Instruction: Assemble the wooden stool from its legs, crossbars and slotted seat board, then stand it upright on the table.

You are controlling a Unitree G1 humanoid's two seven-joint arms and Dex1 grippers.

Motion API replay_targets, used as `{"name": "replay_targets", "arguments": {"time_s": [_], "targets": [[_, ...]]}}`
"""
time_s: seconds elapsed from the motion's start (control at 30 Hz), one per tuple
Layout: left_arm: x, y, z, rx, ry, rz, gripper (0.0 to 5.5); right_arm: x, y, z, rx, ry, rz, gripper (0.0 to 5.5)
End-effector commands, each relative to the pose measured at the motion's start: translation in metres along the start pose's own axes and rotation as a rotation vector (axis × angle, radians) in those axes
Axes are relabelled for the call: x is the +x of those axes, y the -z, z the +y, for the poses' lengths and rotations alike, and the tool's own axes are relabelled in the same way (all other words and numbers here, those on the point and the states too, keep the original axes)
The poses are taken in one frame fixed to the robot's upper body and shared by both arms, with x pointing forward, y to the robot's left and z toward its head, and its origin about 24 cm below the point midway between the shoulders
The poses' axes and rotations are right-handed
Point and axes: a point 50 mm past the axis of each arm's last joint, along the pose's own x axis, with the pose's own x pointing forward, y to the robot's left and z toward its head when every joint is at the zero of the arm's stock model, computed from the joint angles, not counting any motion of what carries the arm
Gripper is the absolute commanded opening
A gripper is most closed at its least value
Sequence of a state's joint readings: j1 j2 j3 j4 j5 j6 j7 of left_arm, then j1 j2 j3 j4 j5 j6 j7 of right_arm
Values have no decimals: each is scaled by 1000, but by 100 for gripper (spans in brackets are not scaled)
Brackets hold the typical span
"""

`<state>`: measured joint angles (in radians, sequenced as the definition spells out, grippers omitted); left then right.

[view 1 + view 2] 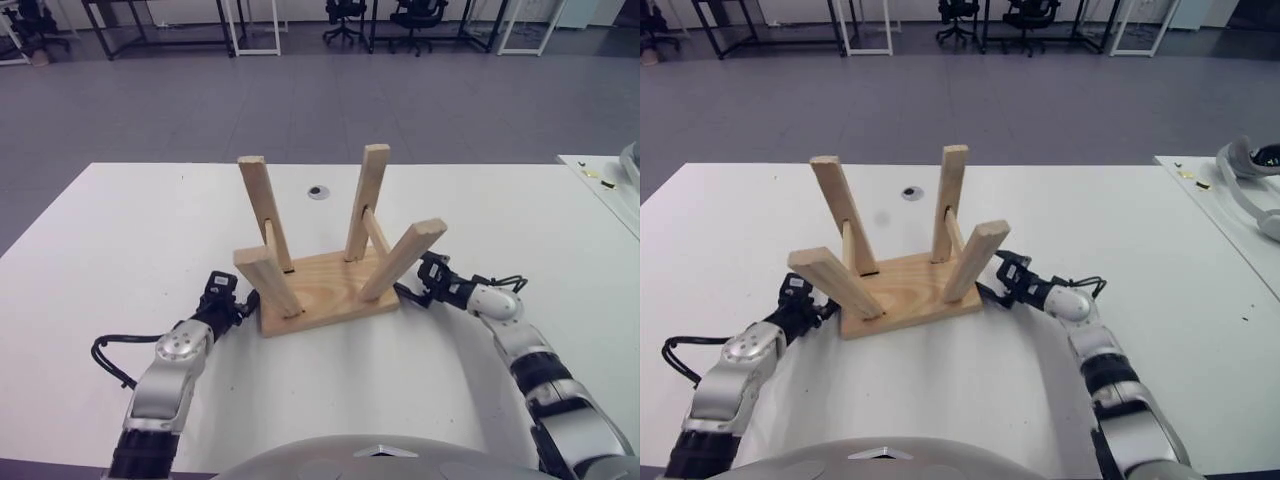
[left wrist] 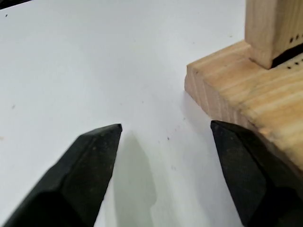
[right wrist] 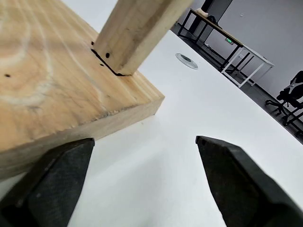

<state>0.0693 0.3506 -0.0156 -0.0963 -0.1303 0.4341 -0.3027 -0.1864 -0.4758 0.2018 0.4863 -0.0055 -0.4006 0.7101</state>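
The stool [image 1: 325, 270] looks stiff and fairly light: solid pale wood that will not flex or crush, though the smooth table [image 1: 120, 230] would probably let it slide if it is pushed and not lifted. The joints are the likely weak point, since the legs sit in slots and could wobble or pull out if one leg takes all the load. The safer hold seems to be the seat board [image 1: 330, 290] itself, pinched across its thickness at two opposite edges so it can be rolled over as one piece. A leg gripped close to its root would be the second choice.

The stool stands upside down near the middle of the table, with the seat board flat on the surface and the grain showing. Four square legs rise from it and splay outward: the far pair at 11 and 1 o'clock, the near pair at 8 and 4 o'clock. Thin crossbars [image 1: 376, 230] appear to join each far leg to the near leg on its side about halfway up, though their ends are hard to make out.

The left gripper [image 1: 228, 297] lies on the table at the board's 8 o'clock corner, jaws spread and holding nothing. In its wrist view the corner sits just ahead of the gap. The right gripper [image 1: 425, 283] is at the board's 4 o'clock corner beside the near right leg [image 1: 405, 258], also spread and empty
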Motion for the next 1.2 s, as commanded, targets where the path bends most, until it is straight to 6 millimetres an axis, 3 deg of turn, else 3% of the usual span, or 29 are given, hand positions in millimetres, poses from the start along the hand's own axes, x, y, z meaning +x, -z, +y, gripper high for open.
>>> {"name": "replay_targets", "arguments": {"time_s": [0.03,0.13,0.27,0.47,0.63,0.7,0.8,0.93,1.2], "targets": [[8,14,-21,17,151,22,348,-13,11,31,18,29,122,403],[-8,12,6,33,18,-18,348,-31,7,34,42,188,145,403],[-35,21,36,49,-172,-34,348,-40,-4,53,126,206,147,403],[-46,38,-4,-18,5,30,348,-35,-2,62,206,224,213,403],[-58,36,-27,-78,87,64,348,-43,-11,63,218,206,198,403],[-58,29,-41,-111,115,46,348,-40,-20,68,234,171,157,403],[-57,6,-53,-148,219,-23,348,-37,-52,68,254,118,-5,403],[-65,-24,-53,-152,335,-101,348,-52,-70,60,223,43,-28,403],[-88,-40,-47,-101,407,-85,348,-71,-88,43,186,23,-16,403]]}}
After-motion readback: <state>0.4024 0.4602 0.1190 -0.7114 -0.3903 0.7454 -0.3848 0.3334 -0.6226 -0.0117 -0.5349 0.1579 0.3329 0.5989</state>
